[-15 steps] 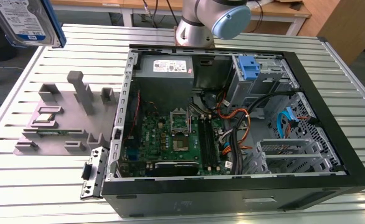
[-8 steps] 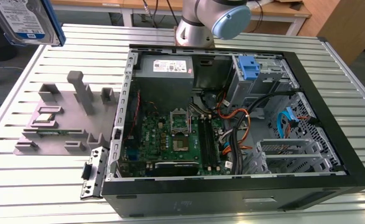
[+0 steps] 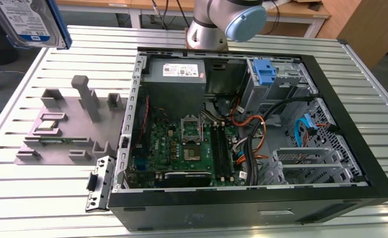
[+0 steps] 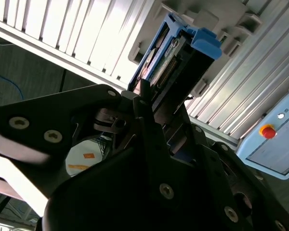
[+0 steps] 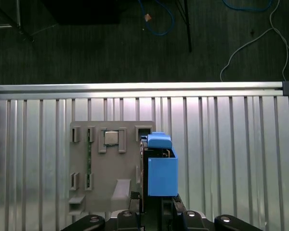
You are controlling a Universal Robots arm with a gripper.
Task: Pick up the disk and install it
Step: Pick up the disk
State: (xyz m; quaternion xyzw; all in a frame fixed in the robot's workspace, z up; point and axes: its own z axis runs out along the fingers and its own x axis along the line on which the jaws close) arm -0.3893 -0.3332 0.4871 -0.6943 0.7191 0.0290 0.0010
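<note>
Disk [image 3: 30, 21] hangs over the bench [image 3: 48, 198] at the exterior view's far left, fingers [image 4: 145, 108] pinching one end (judged rigid, weighty, shock-sensitive; metal body grips safest).

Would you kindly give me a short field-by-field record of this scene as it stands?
end effector: shut on the disk, as both wrist views show
disk: held in the air, at the exterior view's upper left
beneath the disk: grey fixture tray, holding a small processor chip
computer case: open, on the slatted table, to the exterior view's right of the tray
install status: disk not yet in the case
</note>
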